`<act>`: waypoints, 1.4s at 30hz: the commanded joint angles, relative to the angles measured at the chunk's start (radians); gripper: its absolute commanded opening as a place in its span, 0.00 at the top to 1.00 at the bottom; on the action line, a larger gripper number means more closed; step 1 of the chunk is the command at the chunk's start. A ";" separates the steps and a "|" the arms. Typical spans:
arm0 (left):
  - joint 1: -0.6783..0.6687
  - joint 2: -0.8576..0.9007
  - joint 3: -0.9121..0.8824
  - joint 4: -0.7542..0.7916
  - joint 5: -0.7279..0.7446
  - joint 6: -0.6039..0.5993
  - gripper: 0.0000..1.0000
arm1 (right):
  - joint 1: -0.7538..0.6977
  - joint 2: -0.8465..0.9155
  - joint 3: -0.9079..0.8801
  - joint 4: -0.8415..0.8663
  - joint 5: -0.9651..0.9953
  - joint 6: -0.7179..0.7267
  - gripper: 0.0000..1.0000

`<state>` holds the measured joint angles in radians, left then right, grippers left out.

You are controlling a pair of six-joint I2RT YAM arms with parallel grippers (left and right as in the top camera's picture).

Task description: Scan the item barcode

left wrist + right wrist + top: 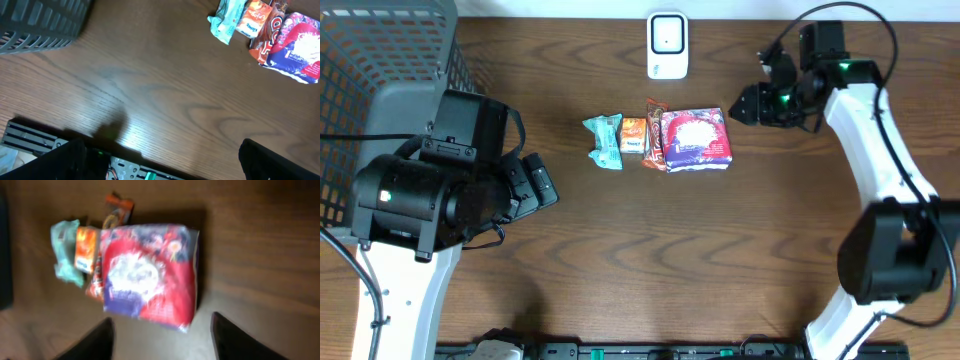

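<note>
Several snack packets lie side by side mid-table: a teal packet (pixel 605 139), a small orange one (pixel 633 135), a brown-red one (pixel 653 135) and a large red and purple bag (pixel 697 139). No barcode shows on any of them. A white scanner (pixel 667 45) stands at the table's far edge. My right gripper (pixel 740 103) hovers just right of the large bag (pixel 147 275). In the right wrist view my right gripper (pixel 161 322) is open, with the large bag showing between its fingertips. My left gripper (pixel 542 183) is left of the packets. It is wide open (pixel 162 155) and holds nothing.
A grey mesh basket (pixel 380 50) fills the far left corner and also shows in the left wrist view as the basket (pixel 40 22). A black rail (pixel 670 351) runs along the table's near edge. The tabletop is dark wood.
</note>
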<state>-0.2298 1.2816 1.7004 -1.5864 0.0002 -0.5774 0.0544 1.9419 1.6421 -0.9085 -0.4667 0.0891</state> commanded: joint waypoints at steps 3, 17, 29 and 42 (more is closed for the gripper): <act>0.004 0.004 0.001 -0.002 -0.012 -0.008 0.02 | 0.011 0.117 0.027 0.047 -0.026 0.044 0.28; 0.004 0.004 0.001 -0.002 -0.012 -0.008 0.02 | 0.043 0.331 0.026 0.048 -0.206 -0.114 0.75; 0.004 0.004 0.001 -0.002 -0.012 -0.008 0.02 | 0.034 0.153 0.078 -0.125 0.336 0.007 0.99; 0.004 0.004 0.001 -0.002 -0.012 -0.008 0.02 | 0.070 0.024 0.045 -0.251 1.272 0.243 0.99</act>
<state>-0.2298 1.2816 1.7004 -1.5867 0.0002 -0.5774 0.1112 1.9179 1.7081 -1.1568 0.5625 0.2924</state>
